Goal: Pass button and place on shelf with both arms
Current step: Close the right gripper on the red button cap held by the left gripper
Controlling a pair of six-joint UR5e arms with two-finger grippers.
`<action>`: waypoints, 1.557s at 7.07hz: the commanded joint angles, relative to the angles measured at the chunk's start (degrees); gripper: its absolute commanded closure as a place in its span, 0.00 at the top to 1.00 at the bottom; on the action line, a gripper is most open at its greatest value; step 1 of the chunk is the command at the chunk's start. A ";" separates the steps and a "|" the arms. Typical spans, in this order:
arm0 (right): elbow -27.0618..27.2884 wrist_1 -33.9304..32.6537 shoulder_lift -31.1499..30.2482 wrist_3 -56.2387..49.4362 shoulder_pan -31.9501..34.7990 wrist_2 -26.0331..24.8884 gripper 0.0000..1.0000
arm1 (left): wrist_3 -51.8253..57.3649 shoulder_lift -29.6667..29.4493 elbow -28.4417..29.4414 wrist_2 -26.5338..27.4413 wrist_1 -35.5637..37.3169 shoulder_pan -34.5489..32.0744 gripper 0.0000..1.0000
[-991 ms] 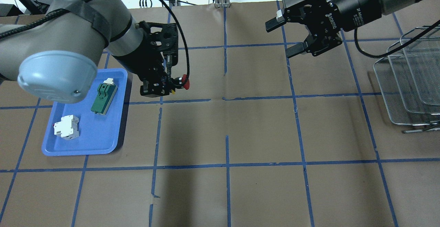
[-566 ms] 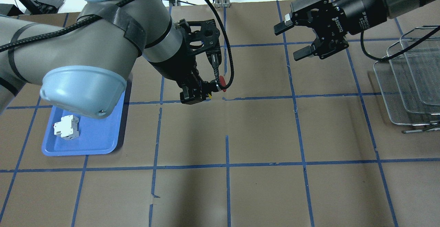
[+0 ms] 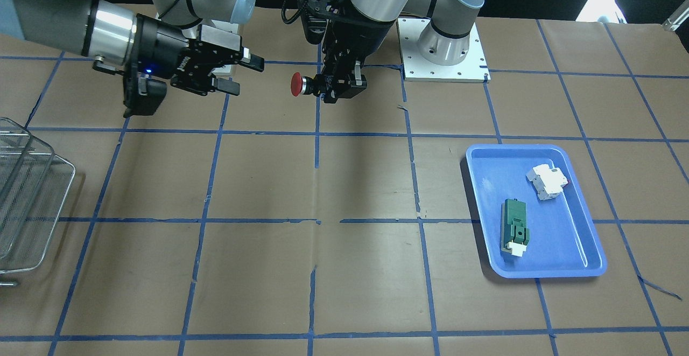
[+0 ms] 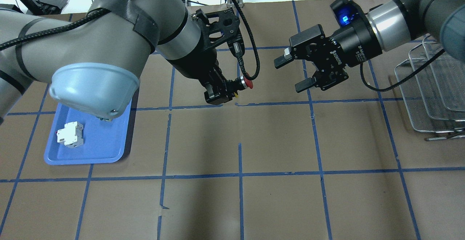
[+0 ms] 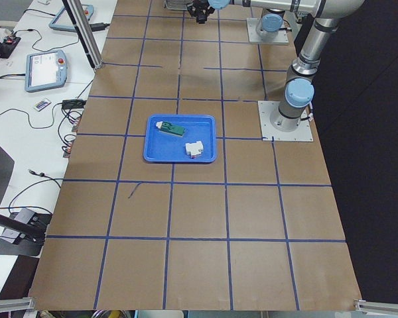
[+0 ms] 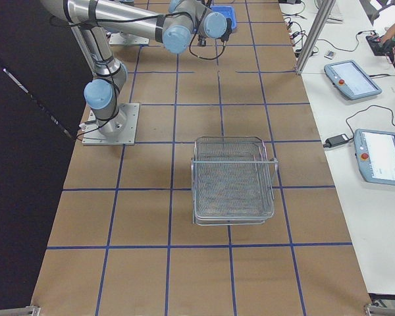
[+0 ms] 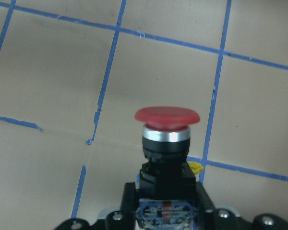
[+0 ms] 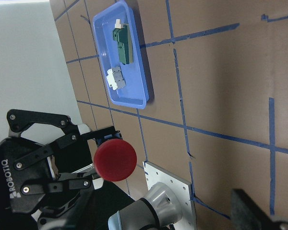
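Two hands face each other above the table: my left hand grips the button by its rear block, red head toward my right hand, spread and empty. I judge it light, rigid, smooth; take the black body behind the head.

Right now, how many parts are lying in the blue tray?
2. A green module lies on the blue tray at the side toward the table's middle, and a white breaker-like block sits nearer the robot. The front-facing view shows the whole tray unblocked.
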 commanded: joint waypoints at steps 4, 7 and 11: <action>0.64 -7.86 1.01 4.09 5.69 2.56 1.00 | -0.26 -0.01 -0.05 -0.44 0.63 -0.06 0.00; 0.46 -9.56 1.46 4.53 5.70 2.39 0.74 | -0.17 0.51 -0.14 -1.57 0.63 -0.15 0.00; 0.20 -9.12 0.14 6.99 6.75 2.39 0.49 | -0.26 0.51 -0.14 -2.55 0.72 -0.15 0.00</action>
